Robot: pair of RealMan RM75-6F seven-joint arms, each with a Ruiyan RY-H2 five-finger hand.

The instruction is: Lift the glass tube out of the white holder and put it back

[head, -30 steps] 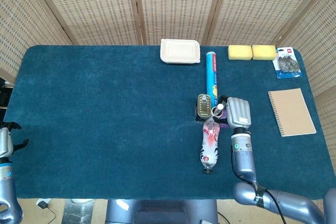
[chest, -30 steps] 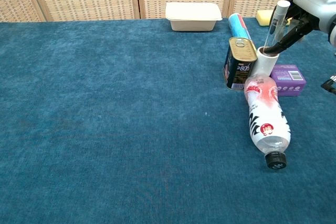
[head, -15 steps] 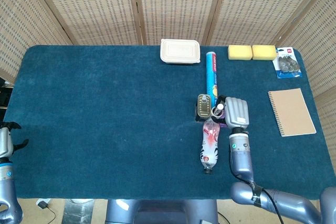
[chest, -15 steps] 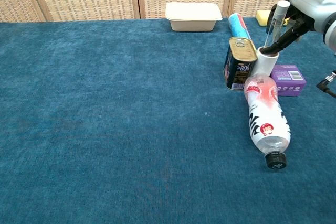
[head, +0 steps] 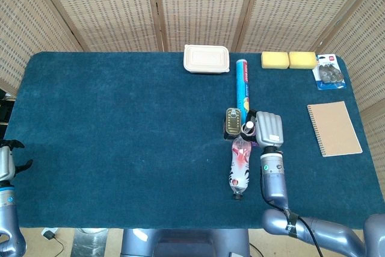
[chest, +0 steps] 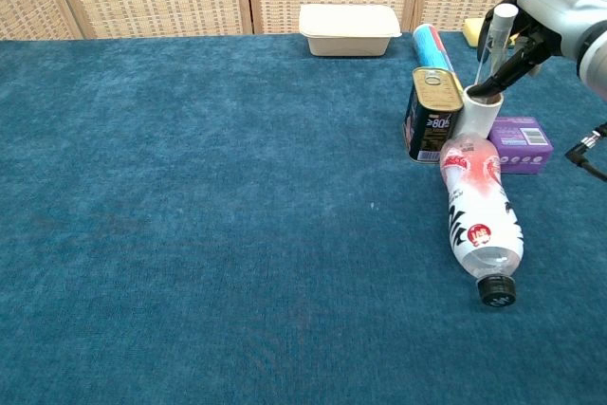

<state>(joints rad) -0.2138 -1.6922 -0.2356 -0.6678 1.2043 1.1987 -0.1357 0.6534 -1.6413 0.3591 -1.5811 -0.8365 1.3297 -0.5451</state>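
From the head view we see our right hand (head: 269,128) from above, parked right over the holder, so the tube itself is mostly hidden there. Our left hand (head: 6,162) sits at the table's near-left edge, fingers apart, holding nothing. A notebook (head: 334,128) only shows up here.

The chest view fills that in: the glass tube (chest: 492,43) stands in the white holder (chest: 481,113), tilted, and our right fingers (chest: 527,43) are pinched on it. A tin can (chest: 434,112) sits just beside the holder, with a plastic bottle (chest: 479,218) lying in front.

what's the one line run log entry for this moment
step: tube in holder | right hand: holds glass tube | tube: lower end in white holder | left hand: idle at table edge, holding nothing
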